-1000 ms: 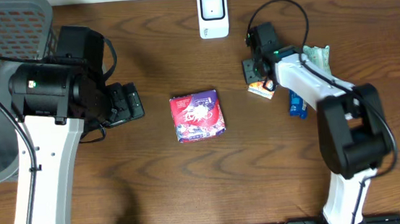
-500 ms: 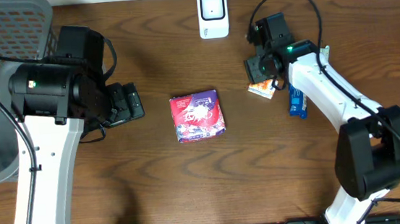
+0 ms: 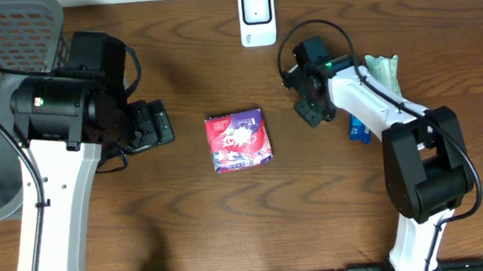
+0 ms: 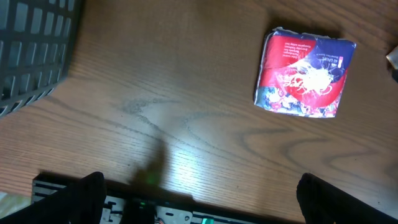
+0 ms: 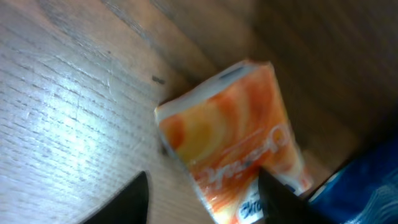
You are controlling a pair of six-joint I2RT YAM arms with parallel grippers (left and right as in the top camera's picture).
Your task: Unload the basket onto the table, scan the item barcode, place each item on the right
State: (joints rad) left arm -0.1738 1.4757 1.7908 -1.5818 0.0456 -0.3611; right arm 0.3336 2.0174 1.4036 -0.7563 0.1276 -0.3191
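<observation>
Right end effector [image 5: 202, 202] has shifted back over the orange packet [image 5: 230, 130], jaws partly open astride it, not clamped. Left end effector [image 4: 202, 199]: fully open, empty.

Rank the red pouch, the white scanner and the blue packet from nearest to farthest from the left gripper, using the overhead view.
1. Red pouch, just ahead of the left gripper, mid-scene.
2. White scanner, at the far edge, near the middle.
3. Blue packet, far over on the right side.
</observation>
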